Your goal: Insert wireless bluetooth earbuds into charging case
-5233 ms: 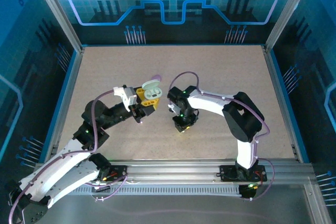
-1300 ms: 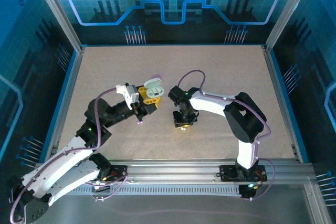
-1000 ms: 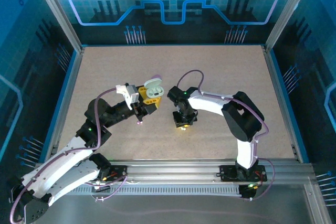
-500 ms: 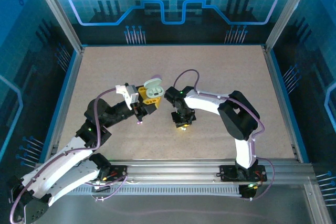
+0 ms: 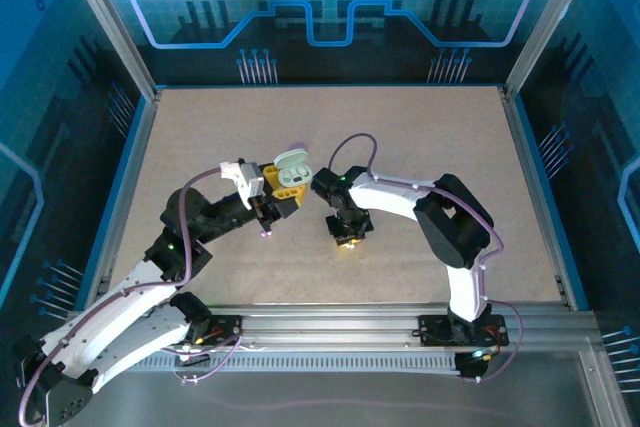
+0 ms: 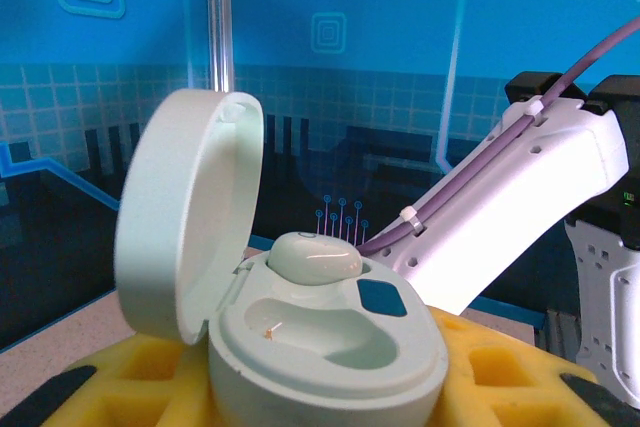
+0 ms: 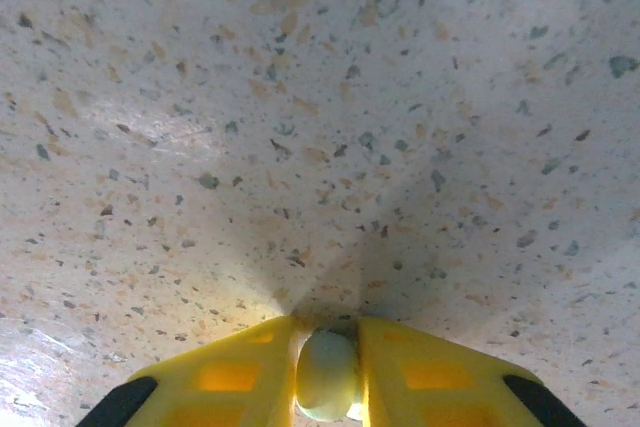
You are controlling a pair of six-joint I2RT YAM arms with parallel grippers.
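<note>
Speckled tabletop (image 5: pixel 420 147) inside blue walls sets the stage, and the 2 arms meet near its middle, close enough that the right arm (image 6: pixel 500 207) looms just behind the case in the left wrist view. The first hazard is plain contact: any wide swing by either arm could bump the other and jolt what it carries.

The left gripper (image 5: pixel 284 192) has its yellow jaws clamped on the mint charging case (image 6: pixel 330 347), held above the table with its lid (image 6: pixel 185 237) standing open. The right gripper (image 5: pixel 347 237) hangs low over the table just beside it, jaws pinching 1 mint earbud (image 7: pixel 327 375) at the very tips of the fingers (image 7: pixel 240 372).

Inside the case, 1 seated earbud (image 6: pixel 313 257) fills the far well; the near empty well (image 6: pixel 320 332) waits. A downward push that lands off-centre would likely tilt the case in its clamp, or nudge the lid toward closing.

The smallest risk is probably the likeliest — the bud is smooth, rounded and gripped on little surface, so it could squirt out on the way over and roll off across the table. It could also arrive turned the wrong way for the well and sit proud, or knock its seated twin loose.
</note>
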